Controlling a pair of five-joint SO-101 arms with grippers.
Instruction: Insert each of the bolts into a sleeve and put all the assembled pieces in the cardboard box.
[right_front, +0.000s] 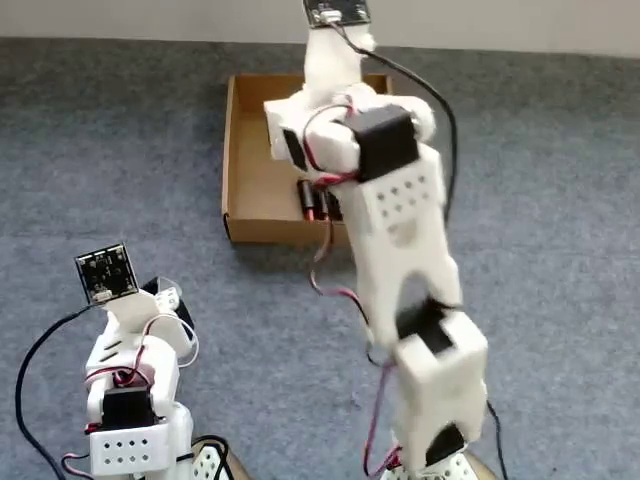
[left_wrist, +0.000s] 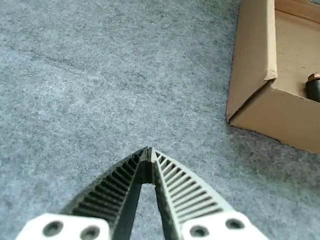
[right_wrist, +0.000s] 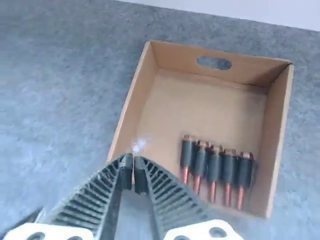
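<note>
High view: grey carpet (right_front: 120, 150) covered the table, with a pale wall strip (right_front: 150, 18) behind. Left gripper (left_wrist: 148, 154) sat low over the carpet near a cardboard box (right_front: 265, 228) corner, fingers together. Five assembled pieces (right_wrist: 215, 167) lay side by side inside the box. Right gripper (right_wrist: 133, 165) hung above the box, fingers together.
</note>
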